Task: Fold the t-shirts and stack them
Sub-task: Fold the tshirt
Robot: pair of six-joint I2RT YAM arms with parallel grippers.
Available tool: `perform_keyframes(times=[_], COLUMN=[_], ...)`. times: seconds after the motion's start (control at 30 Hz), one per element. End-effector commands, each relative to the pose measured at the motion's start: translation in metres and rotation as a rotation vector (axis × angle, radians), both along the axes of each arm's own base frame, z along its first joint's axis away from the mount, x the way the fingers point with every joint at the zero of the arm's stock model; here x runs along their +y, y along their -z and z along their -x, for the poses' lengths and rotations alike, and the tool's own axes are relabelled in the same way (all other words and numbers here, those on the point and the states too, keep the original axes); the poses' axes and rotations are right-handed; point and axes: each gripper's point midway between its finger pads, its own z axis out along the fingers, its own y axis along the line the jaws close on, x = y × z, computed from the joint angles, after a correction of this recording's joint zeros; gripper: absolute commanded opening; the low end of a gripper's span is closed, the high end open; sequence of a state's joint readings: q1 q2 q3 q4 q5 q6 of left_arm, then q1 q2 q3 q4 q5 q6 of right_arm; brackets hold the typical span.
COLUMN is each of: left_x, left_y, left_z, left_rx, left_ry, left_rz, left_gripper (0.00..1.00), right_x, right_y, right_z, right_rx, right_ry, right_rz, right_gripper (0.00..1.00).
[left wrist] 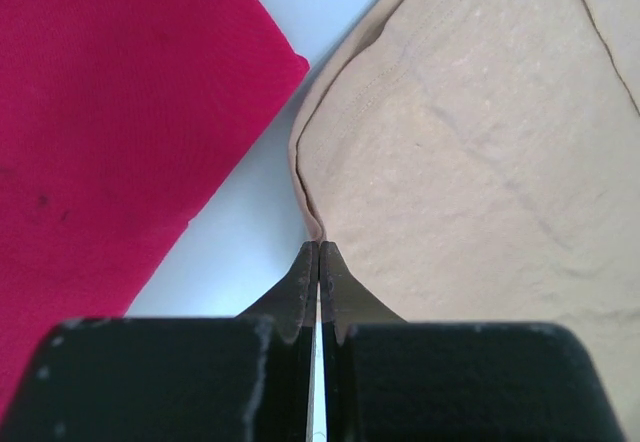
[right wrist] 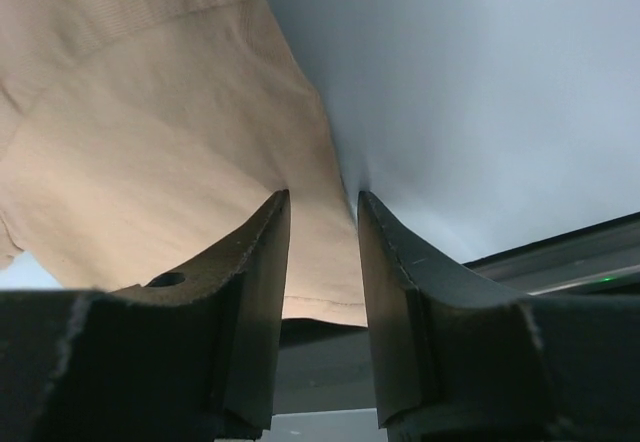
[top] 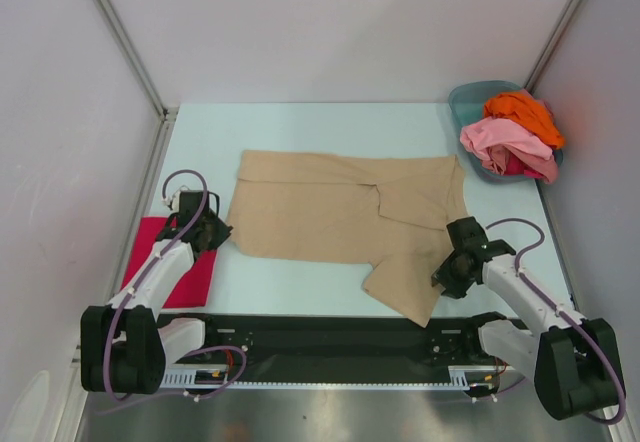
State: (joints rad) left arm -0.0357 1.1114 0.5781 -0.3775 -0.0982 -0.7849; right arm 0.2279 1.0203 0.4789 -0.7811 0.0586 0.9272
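A large tan t-shirt (top: pixel 330 212) lies spread on the pale table, partly folded, with one flap reaching toward the near edge. My left gripper (top: pixel 222 232) is shut on its left edge; in the left wrist view the fingertips (left wrist: pixel 318 247) pinch the tan hem (left wrist: pixel 470 132). My right gripper (top: pixel 443 274) is at the shirt's near right flap, jaws apart with tan cloth (right wrist: pixel 150 142) running between the fingers (right wrist: pixel 322 202). A folded magenta-red t-shirt (top: pixel 143 242) lies at the left under my left arm and also shows in the left wrist view (left wrist: pixel 110 112).
A teal basin (top: pixel 462 97) at the back right holds an orange shirt (top: pixel 525 112), a pink shirt (top: pixel 505 142) and a bit of red cloth (top: pixel 520 167). A black rail (top: pixel 330 337) runs along the near edge. Grey walls close in on both sides.
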Motion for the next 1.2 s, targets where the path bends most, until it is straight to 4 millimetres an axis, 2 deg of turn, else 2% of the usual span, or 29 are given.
perform_keyframes(times=[0.0, 0.13, 0.23, 0.33, 0.37, 0.4, 0.53, 0.73, 0.87, 1.03, 1.17], left_x=[-0.002, -0.002, -0.002, -0.002, -0.003, -0.002, 0.002, 0.003, 0.004, 0.004, 0.004], left_y=[-0.017, -0.017, -0.018, -0.021, -0.022, -0.024, -0.029, -0.032, -0.039, -0.054, -0.064], left_z=[-0.011, -0.01, -0.009, -0.008, -0.008, -0.009, -0.007, -0.007, -0.013, -0.025, -0.036], left_rx=[-0.068, -0.066, -0.071, -0.082, -0.084, -0.089, -0.098, -0.107, -0.117, -0.153, -0.164], left_ry=[0.01, 0.012, 0.01, 0.011, 0.017, 0.019, 0.008, -0.006, -0.017, -0.033, -0.031], left_rz=[0.012, 0.01, 0.009, 0.013, 0.011, 0.007, -0.013, -0.01, -0.01, 0.0, -0.001], left_gripper=[0.0, 0.0, 0.01, 0.0, 0.0, 0.0, 0.0, 0.0, 0.0, 0.0, 0.0], right_x=[0.0, 0.001, 0.0, -0.002, -0.002, -0.002, -0.01, -0.015, -0.006, -0.012, -0.017], right_y=[0.005, 0.005, 0.005, 0.004, 0.002, 0.001, -0.013, -0.045, -0.055, -0.093, -0.11], right_z=[-0.006, -0.005, -0.004, -0.004, -0.004, -0.005, -0.005, -0.022, -0.036, -0.07, -0.099], right_rx=[-0.028, -0.028, -0.03, -0.036, -0.049, -0.056, -0.109, -0.274, -0.348, -0.492, -0.533], right_ry=[0.032, 0.038, 0.047, 0.067, 0.073, 0.077, 0.085, 0.02, -0.033, -0.049, -0.064], right_rz=[0.004, 0.02, 0.023, 0.026, 0.026, 0.026, 0.05, 0.062, 0.004, 0.046, 0.058], right_gripper=[0.38, 0.37, 0.31, 0.12, 0.01, 0.0, 0.0, 0.0, 0.0, 0.0, 0.0])
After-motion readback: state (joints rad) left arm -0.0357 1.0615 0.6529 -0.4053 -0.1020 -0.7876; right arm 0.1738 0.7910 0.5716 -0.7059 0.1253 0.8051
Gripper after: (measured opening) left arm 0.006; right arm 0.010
